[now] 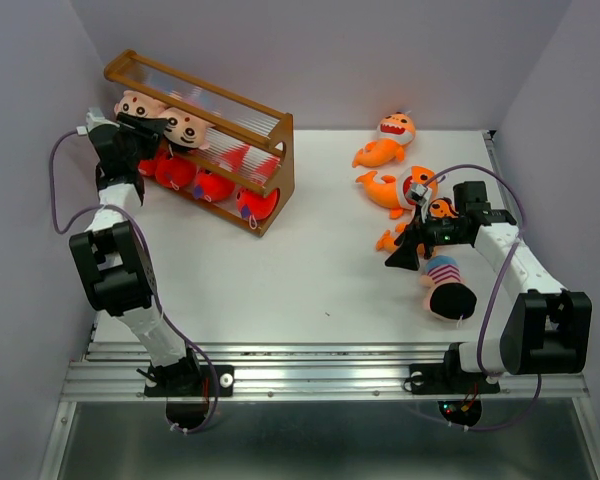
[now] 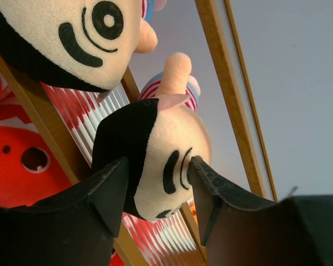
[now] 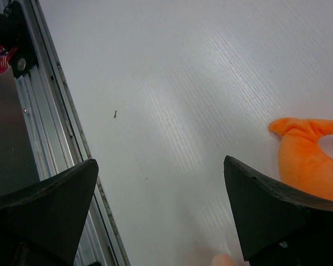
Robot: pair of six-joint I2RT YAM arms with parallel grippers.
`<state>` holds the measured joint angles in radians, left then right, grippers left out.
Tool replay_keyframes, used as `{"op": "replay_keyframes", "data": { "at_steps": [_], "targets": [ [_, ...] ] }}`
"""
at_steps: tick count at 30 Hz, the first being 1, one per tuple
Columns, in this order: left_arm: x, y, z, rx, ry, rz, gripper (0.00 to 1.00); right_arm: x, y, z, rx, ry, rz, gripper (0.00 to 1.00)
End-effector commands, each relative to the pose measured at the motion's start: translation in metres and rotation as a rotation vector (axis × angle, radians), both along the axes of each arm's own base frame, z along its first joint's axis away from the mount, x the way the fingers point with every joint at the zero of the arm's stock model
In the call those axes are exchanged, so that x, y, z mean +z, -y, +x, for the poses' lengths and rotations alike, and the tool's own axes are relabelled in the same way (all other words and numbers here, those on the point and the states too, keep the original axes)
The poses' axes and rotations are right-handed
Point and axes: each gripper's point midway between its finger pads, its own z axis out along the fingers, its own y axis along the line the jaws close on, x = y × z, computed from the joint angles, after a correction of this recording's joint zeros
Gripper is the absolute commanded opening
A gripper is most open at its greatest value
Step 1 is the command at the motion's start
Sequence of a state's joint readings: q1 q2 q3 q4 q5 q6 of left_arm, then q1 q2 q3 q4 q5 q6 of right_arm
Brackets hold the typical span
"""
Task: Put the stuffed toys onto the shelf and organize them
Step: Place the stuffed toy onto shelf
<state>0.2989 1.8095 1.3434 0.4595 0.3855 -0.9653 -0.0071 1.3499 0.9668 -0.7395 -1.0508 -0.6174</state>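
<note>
shelf (image 1: 285,150): 2 boys (image 1: 185,125), 4 red sharks (image 1: 215,185); tbl (image 1: 280,290): 3 orange (image 1: 385,140), 1 boy (image 1: 448,290)

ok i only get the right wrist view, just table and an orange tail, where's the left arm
observer: up at the shelf, left fingers either side of a boy toy, at its head
operator: which tier
observer: the one above the red sharks
operator: what's near my arm
observer: a striped boy toy lies on the table close beside your forearm
</note>
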Motion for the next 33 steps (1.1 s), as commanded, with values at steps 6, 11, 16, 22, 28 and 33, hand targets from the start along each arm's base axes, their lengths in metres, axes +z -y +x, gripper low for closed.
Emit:
{"op": "replay_keyframes", "data": {
  "at_steps": [6, 11, 16, 22, 28, 33],
  "targets": [
    [0.073, -0.001, -0.018, -0.014, 0.160, 0.071, 0.63, 0.007, 0.003, 0.007, -0.002, 0.061, 0.002, 1.00],
    [0.080, -0.004, -0.027, -0.016, 0.173, 0.079, 0.63, 0.007, 0.003, 0.008, -0.002, 0.067, 0.001, 1.00],
    [0.097, -0.009, -0.047, -0.006, 0.197, 0.192, 0.67, 0.008, 0.004, 0.007, -0.004, 0.071, -0.003, 1.00],
    [0.120, -0.023, -0.089, 0.089, 0.171, 0.414, 0.67, 0.008, 0.005, 0.008, -0.008, 0.084, -0.017, 1.00],
    [0.109, 0.016, -0.149, 0.036, 0.214, 0.463, 0.73, 0.012, 0.016, 0.013, -0.050, 0.152, -0.083, 1.00],
    [0.067, 0.062, -0.195, -0.090, 0.202, 0.515, 0.98, 0.017, 0.034, 0.023, -0.154, 0.210, -0.148, 1.00]
  ]
}}
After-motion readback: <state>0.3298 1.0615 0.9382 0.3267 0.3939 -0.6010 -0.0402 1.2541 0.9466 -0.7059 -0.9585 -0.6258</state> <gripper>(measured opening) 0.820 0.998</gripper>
